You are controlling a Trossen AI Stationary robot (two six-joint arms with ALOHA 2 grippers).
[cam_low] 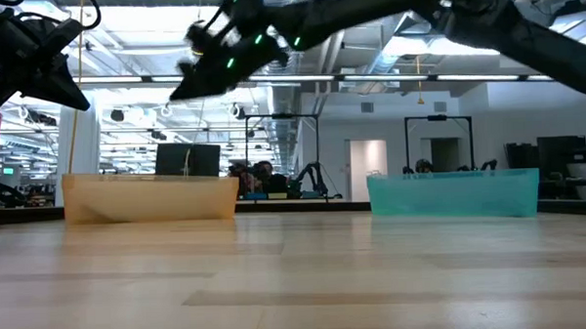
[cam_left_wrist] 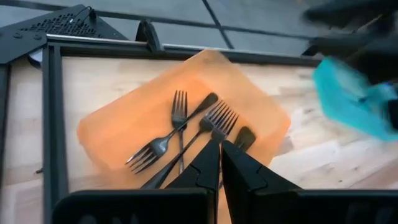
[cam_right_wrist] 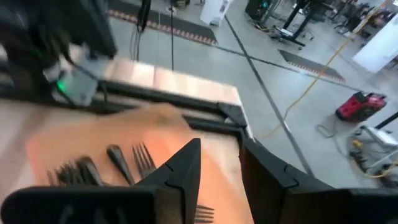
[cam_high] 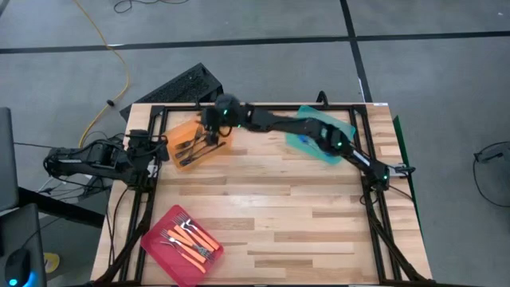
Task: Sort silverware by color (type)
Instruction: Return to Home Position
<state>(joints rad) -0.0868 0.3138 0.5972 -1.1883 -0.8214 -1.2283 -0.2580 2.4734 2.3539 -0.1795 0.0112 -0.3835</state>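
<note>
1. The dark forks (cam_left_wrist: 186, 127) lie heaped in the orange tray (cam_left_wrist: 112, 124), directly beneath the right gripper (cam_right_wrist: 221, 149); its fingers stand apart and hold nothing; they are already high up, clear of tines and tray wall.
2. Draw back toward its own base; the teal tray (cam_high: 301, 142) sits under the forearm behind it; a low sweep would likely nudge it, so carry height.
3. The left gripper (cam_left_wrist: 221, 144), with the orange tray just ahead of it, is pinched closed and empty; leave it parked; the orange forks (cam_high: 195, 239) in the pink tray (cam_high: 155, 239) lie well apart from both grippers.
</note>
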